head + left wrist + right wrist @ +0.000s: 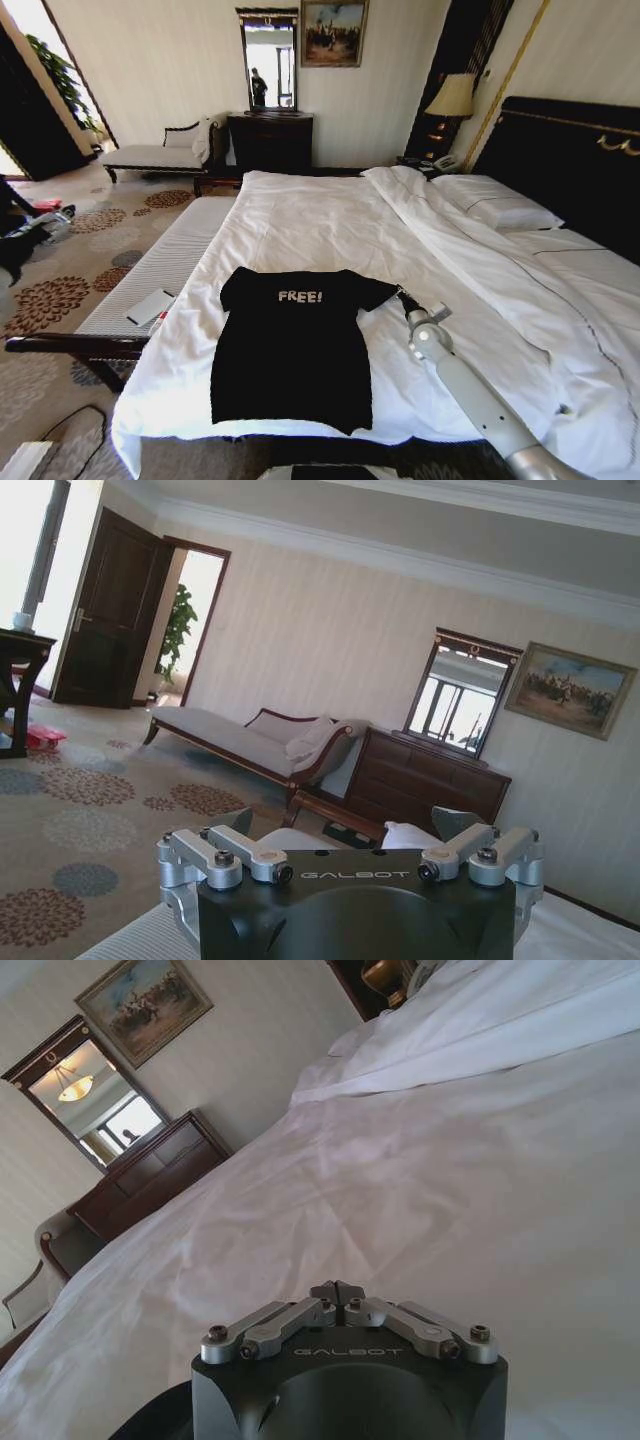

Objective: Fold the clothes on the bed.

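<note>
Lying flat on the bed point(330, 225), the T-shirt point(290, 345) is spread out.
The right hand point(403, 297), fingers closed, is seen touching its sleeve.

The right tool point(338, 1291) has its fingertips pressed together, low over the bed point(420, 1190), whose rumpled white duvet stretches away to a folded-back edge. A sliver of black T-shirt point(160, 1415) shows beside the tool's body. Beyond stand a dark dresser point(150, 1175), mirror point(85, 1090) and framed painting point(143, 995).
</note>
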{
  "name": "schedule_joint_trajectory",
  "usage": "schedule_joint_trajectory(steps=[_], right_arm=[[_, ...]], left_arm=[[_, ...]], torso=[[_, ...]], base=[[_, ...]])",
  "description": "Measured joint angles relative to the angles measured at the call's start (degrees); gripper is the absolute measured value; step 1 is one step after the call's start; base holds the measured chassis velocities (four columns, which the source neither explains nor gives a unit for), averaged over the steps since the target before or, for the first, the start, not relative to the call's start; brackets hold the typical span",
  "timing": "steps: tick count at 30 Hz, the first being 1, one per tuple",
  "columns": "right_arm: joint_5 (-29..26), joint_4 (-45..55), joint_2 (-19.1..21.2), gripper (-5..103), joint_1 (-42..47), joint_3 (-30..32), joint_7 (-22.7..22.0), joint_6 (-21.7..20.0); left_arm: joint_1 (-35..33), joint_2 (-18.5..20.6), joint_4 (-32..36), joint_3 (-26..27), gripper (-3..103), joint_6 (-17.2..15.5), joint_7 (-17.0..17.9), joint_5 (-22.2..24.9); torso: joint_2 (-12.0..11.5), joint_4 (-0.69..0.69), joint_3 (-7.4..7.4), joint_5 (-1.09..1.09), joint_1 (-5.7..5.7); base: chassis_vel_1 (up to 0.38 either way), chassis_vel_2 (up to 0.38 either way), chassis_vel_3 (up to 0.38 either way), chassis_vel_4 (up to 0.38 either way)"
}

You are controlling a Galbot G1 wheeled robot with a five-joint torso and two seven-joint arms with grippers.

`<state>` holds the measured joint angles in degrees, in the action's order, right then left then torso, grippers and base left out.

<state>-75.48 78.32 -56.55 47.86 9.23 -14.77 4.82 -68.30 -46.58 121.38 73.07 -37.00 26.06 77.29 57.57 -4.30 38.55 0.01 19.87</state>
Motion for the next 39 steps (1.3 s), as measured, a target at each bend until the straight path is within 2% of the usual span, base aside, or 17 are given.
schedule_joint_trajectory(steps=[7,8,9,13,14,16,19,22,25,28,29,30,31,34,35,36,39], right_arm=[[1.0,-0.6,0.6,-3,-2.4,-2.8,-1.7,-0.9],[1.2,-0.3,0.8,2,-1.9,-2.7,-2.0,-1.0],[1.2,-0.3,0.8,2,-1.9,-2.7,-2.0,-1.0],[2.1,2.5,2.1,24,-0.4,0.5,-4.4,-1.0],[2.1,2.5,2.1,24,-0.4,0.5,-4.4,-1.0],[2.4,4.6,2.7,34,-0.4,2.1,-5.9,-0.8],[1.0,7.8,3.7,40,-0.6,2.8,-7.4,-1.3],[-0.2,12.8,4.9,56,-0.8,1.5,-8.2,-2.5],[-0.1,15.1,4.9,61,-0.9,-0.1,-8.4,-2.6],[1.0,16.5,4.0,78,-1.5,-2.7,-8.8,-2.6],[1.7,16.5,3.7,78,-1.7,-3.6,-8.9,-2.6],[2.4,16.3,3.4,83,-1.9,-4.3,-8.9,-2.6],[2.4,16.3,3.4,83,-1.9,-4.3,-8.9,-2.6],[3.3,15.7,2.8,97,-2.1,-5.7,-8.9,-2.6],[3.5,15.5,2.7,99,-2.1,-5.8,-8.8,-2.5],[3.5,15.5,2.7,99,-2.1,-5.8,-8.8,-2.5],[3.7,15.1,2.5,100,-1.5,-5.8,-8.9,-2.5]], left_arm=[[-1.0,-0.1,1.2,0.6,100,0.0,0.0,0.1],[-1.2,-0.1,1.2,0.7,100,0.0,0.0,0.2],[-1.2,-0.1,1.2,0.7,100,0.0,0.0,0.2],[-1.9,-0.2,0.7,1.4,100,0.0,-0.1,0.2],[-1.9,-0.2,0.7,1.4,100,0.0,-0.1,0.2],[-2.0,-0.4,0.2,1.1,100,0.0,0.0,-0.1],[-2.0,-0.7,0.0,0.4,100,-0.2,0.1,-0.4],[-2.0,-1.0,-0.4,-1.6,100,-1.4,0.7,-0.5],[-2.7,-1.2,-1.0,-4.6,100,-2.5,1.6,-0.7],[-2.8,-2.1,-3.4,-13.4,100,-3.1,1.9,-2.9],[-2.0,-2.4,-4.6,-16.1,100,-3.1,2.0,-3.7],[-0.7,-2.6,-6.2,-19.1,100,-3.1,1.9,-4.9],[-0.7,-2.6,-6.2,-19.1,100,-3.1,1.9,-4.9],[4.9,-3.7,-12.9,-28.1,100,-2.9,0.8,-8.1],[7.2,-4.3,-15.7,-31.0,100,-2.9,0.5,-7.9],[7.2,-4.3,-15.7,-31.0,100,-2.9,0.5,-7.9],[13.3,-6.8,-24.0,-38.9,100,-3.2,-0.7,-5.5]], torso=[[0.0,0.0,0.0,-0.01,0.0],[0.0,-0.02,0.0,-0.01,0.0],[0.0,-0.02,0.0,-0.01,0.0],[0.0,-0.02,0.0,-0.01,0.0],[0.0,-0.02,0.0,-0.01,0.0],[0.0,-0.01,0.0,-0.01,0.0],[0.0,-0.01,0.0,-0.03,0.0],[0.0,-0.01,-0.01,-0.01,0.0],[0.0,0.0,-0.01,0.01,-0.01],[0.0,0.02,0.0,-0.02,0.0],[0.0,0.01,0.0,-0.02,0.0],[0.0,0.01,0.0,-0.01,0.0],[0.0,0.01,0.0,-0.01,0.0],[0.0,-0.02,0.0,-0.01,0.0],[0.0,-0.02,0.0,0.0,0.0],[0.0,-0.02,0.0,0.0,0.0],[0.0,-0.02,0.0,-0.02,0.0]], base=[[0.0,0.0,0.0,0.0],[0.0,0.0,0.0,0.0],[0.0,0.0,0.0,0.0],[0.0,0.0,0.0,0.0],[0.0,0.0,0.0,0.0],[0.0,0.0,0.0,0.0],[0.0,0.0,0.0,0.0],[0.0,0.0,0.0,0.0],[0.0,0.0,0.0,0.0],[0.0,0.0,0.0,0.0],[0.0,0.0,0.0,0.0],[0.0,0.0,0.0,0.0],[0.0,0.0,0.0,0.0],[0.0,0.0,0.0,0.0],[0.0,0.0,0.0,0.0],[0.0,0.0,0.0,0.0],[0.0,0.0,0.0,0.0]])
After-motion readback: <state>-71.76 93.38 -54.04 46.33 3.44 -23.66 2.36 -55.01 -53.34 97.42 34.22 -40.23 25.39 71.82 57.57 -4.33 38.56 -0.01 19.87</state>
